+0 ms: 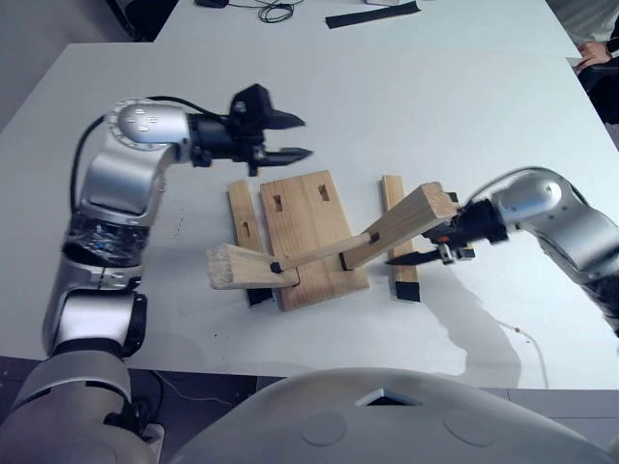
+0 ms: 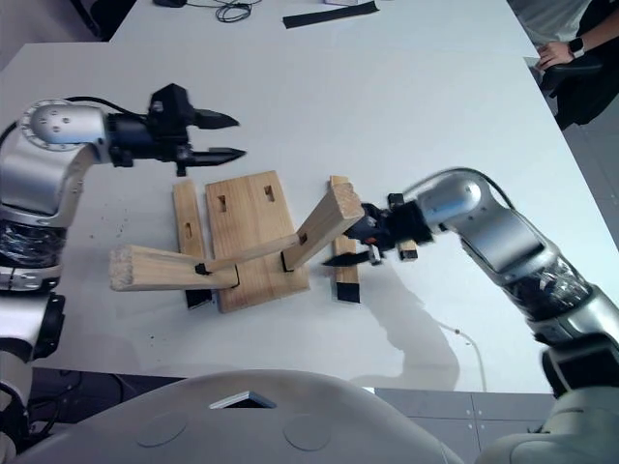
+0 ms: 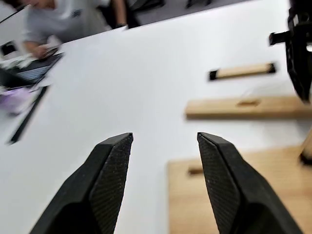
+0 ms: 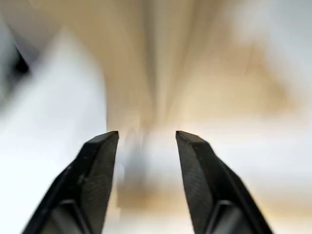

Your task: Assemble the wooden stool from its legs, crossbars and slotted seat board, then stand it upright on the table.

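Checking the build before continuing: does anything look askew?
No: the crossbar-joined leg pair stands up from the flat seat board, one leg beside the open right claw.

left claw [image 1: 307, 137]: fingers spread, elbow bent, held high | right claw [image 4: 146, 134]: fingers spread, forearm angled inward, low
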Robot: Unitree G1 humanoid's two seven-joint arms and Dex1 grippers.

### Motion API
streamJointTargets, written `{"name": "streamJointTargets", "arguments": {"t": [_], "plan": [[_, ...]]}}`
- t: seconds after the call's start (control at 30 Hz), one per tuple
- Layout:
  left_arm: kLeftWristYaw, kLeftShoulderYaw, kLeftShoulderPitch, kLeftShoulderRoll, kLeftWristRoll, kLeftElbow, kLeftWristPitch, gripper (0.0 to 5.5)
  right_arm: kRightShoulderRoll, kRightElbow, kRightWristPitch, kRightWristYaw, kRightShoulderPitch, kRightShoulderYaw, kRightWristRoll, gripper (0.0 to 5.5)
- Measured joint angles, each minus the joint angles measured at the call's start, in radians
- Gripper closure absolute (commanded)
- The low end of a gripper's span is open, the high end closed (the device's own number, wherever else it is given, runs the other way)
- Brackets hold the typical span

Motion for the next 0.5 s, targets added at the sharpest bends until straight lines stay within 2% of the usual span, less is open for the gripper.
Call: {"name": "streamJointTargets", "arguments": {"t": [0.13, 0.3, 0.4, 0.5], "plan": [[-0.043, 0.025, 0.184, 0.088, 0.033, -0.031, -0.133, 3.04, -0.051, -0.07, 0.018, 0.005, 0.087, -0.103, 0.008, 4.63], [-0.051, 0.1, 0.443, 0.16, 0.018, -0.202, -0.154, 3.04, -0.058, -0.159, 0.057, -0.01, 0.15, -0.196, 0.021, 5.47], [-0.035, 0.084, 0.536, 0.158, 0.052, -0.241, -0.187, 3.04, -0.052, -0.204, 0.078, -0.032, 0.178, -0.252, 0.046, 5.47], [0.037, 0.035, 0.527, 0.119, 0.131, -0.23, -0.219, 3.04, -0.034, -0.218, 0.091, -0.044, 0.182, -0.286, 0.05, 5.47]]}}
